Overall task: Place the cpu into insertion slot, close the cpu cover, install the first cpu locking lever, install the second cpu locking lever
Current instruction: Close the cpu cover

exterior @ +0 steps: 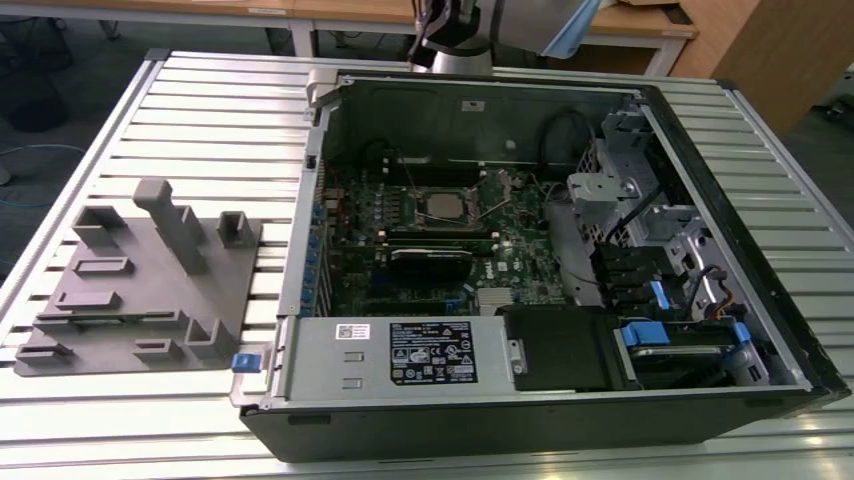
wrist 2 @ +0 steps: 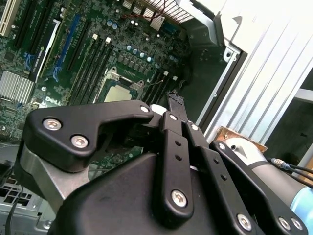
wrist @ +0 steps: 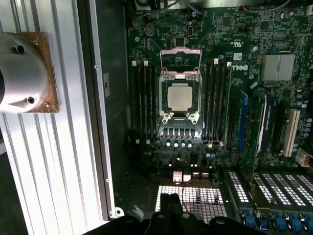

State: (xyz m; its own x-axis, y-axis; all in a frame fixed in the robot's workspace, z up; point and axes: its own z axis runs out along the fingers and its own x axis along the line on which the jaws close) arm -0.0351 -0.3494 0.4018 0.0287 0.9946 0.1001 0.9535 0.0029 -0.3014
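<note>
On the exterior view's left, set on the slatted metal table (exterior: 200, 110): a grey fixture block (exterior: 134, 280) with upright pegs; to its right, lying open on its side, a black computer case (exterior: 534, 420); inside, filling the case's left half, the green motherboard (exterior: 514, 215); just above frame centre, on that board, the cpu (exterior: 441, 204), silver top up.

In the first wrist view, same cpu (wrist: 179, 96) seated flat inside the insertion slot (wrist: 179, 118), metal rim showing all round it; cpu cover (wrist: 181, 49) swung up off the socket, hinged at one edge, not lying over the chip.

At upper centre of the exterior view, above the case's far wall: the arm (exterior: 454, 30), well apart from the socket.

In both wrist views, gripper (wrist 2: 175, 105) (wrist: 169, 203) with fingers pressed together, nothing pinched between them, hanging over the board and clear of the chip.

Toward the exterior view's right: a metal drive cage (exterior: 641, 220) along the case's edge.
</note>
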